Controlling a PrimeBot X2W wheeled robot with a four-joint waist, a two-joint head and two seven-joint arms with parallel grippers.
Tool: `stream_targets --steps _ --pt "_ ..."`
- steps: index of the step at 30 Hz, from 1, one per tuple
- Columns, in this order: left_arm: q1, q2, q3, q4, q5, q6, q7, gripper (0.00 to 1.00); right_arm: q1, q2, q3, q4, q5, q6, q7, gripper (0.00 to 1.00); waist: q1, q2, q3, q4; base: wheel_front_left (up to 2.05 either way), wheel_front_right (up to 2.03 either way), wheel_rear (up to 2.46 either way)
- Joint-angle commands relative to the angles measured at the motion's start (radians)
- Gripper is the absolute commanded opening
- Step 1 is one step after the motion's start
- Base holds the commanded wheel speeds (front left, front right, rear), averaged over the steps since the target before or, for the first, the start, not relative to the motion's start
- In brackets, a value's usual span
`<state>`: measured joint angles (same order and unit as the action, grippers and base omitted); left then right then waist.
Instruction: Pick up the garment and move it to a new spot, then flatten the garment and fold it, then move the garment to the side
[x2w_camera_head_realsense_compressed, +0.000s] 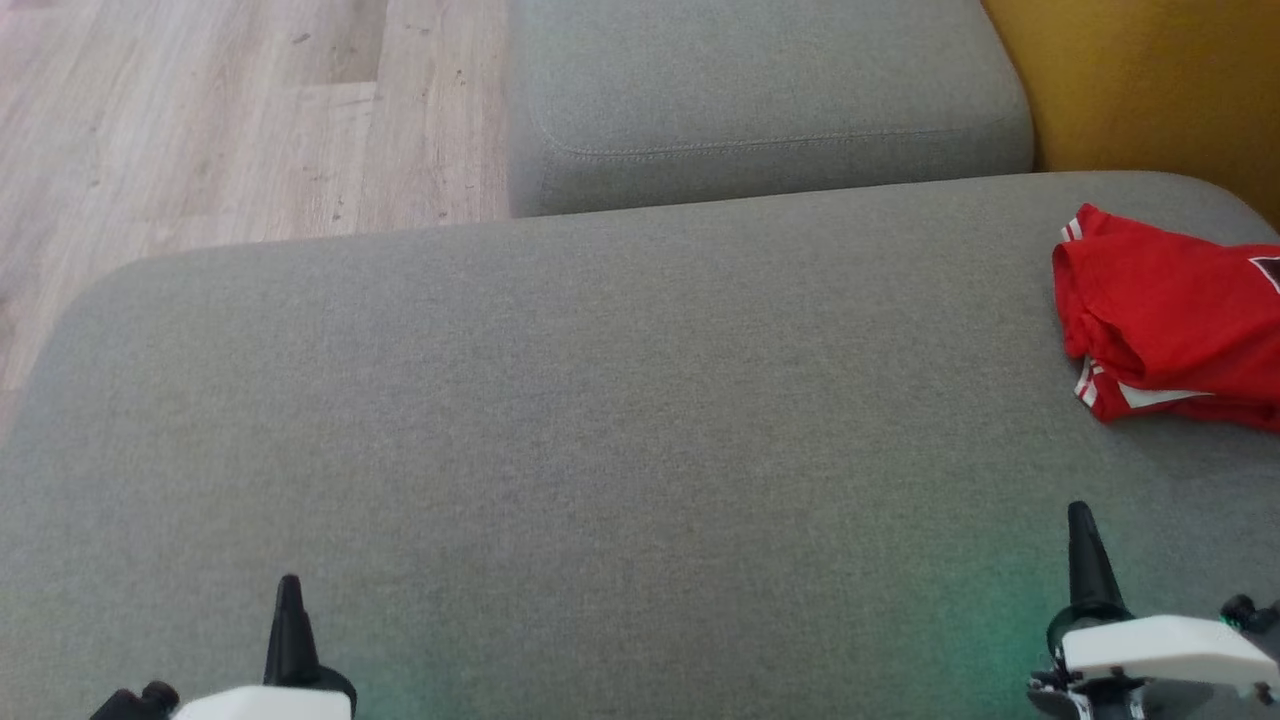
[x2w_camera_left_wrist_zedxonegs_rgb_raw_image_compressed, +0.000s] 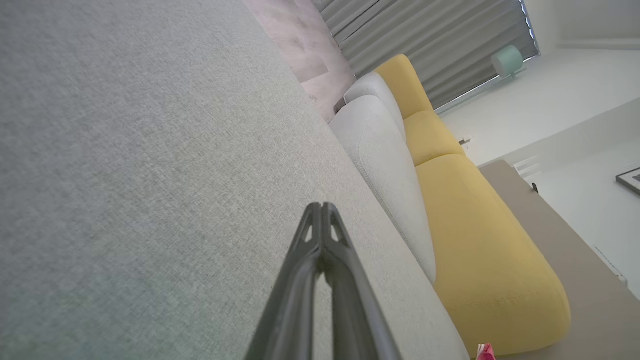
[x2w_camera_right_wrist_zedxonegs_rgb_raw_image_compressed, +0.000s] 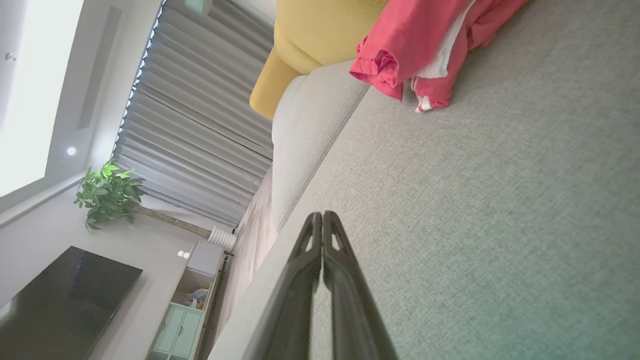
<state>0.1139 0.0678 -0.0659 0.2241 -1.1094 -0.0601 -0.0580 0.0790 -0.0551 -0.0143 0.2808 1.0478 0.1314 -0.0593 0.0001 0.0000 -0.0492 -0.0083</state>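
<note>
We recorded the garment as a red shirt-like piece with white stripes at its edges and a white strip showing between its layers. A small dark patch with a pale outline sat where the head view's right edge cut the cloth off. The garment lay loosely bunched and doubled over, not flat, on the far right of the grey seat cushion, near the yellow backrest.

We saw the left gripper at the lower left above the cushion, its two dark fingers pressed together with nothing between them. The right gripper stood at the lower right, fingers likewise pressed together and empty, nearer the garment but clear of it. In the right wrist view the rumpled red cloth lay ahead of the fingertips, well apart from them.
</note>
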Motion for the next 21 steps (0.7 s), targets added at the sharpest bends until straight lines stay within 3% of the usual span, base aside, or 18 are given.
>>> stream_targets --steps 1,21 --pt "-0.060 0.013 0.030 -0.026 -0.020 -0.006 0.004 0.00 -0.056 -0.020 0.006 -0.037 0.024 0.000 0.010 0.00 -0.0001 0.0000 0.001 0.000 0.00 0.00 0.00" --pt "-0.129 0.012 0.078 -0.006 -0.242 -0.034 0.063 0.00 -0.111 -0.020 -0.024 -0.037 0.270 -0.001 0.068 0.00 -0.0001 0.0000 0.023 0.004 0.00 0.00 0.00"
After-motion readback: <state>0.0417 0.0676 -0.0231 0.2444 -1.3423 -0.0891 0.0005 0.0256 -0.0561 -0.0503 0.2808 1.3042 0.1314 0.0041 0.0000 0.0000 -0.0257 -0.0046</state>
